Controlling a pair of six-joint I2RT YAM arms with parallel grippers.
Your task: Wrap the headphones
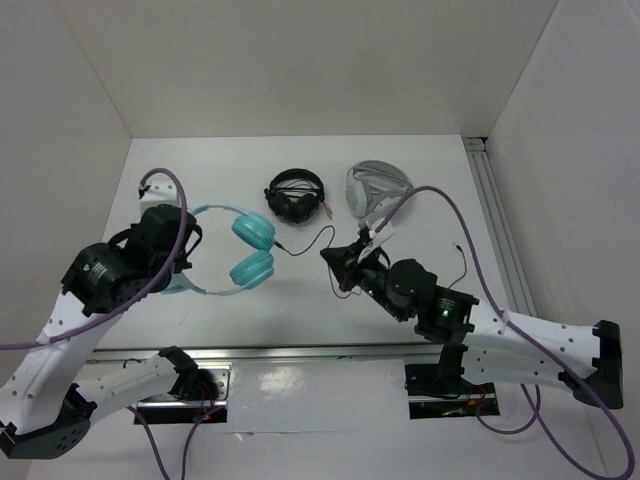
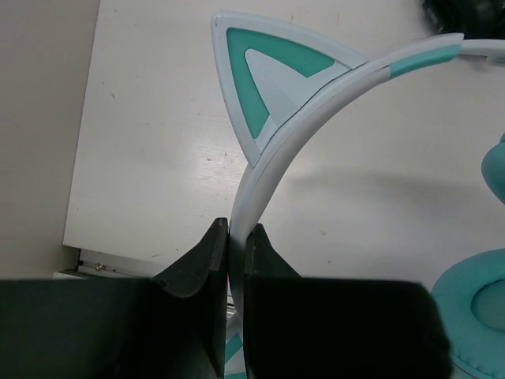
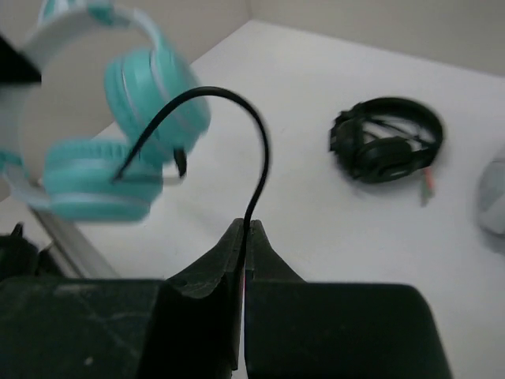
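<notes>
While headband [image 2: 272,170] is pinched in left jaws and thin black cable [image 3: 266,154] in right jaws, teal cat-ear headphones [image 1: 252,230] are held over desk [image 1: 220,160] left side. If drawn taut, cable may be yanked from pinch, or plug strained.

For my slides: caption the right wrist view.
The right gripper pinches the black cable of the teal headphones; black headphones lie beyond.

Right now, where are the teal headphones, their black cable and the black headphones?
teal headphones [image 1: 253,229]: top external view, on the upper ear cup.
black cable [image 3: 266,154]: right wrist view, on the arched part.
black headphones [image 1: 294,206]: top external view, on the ear cups.
</notes>
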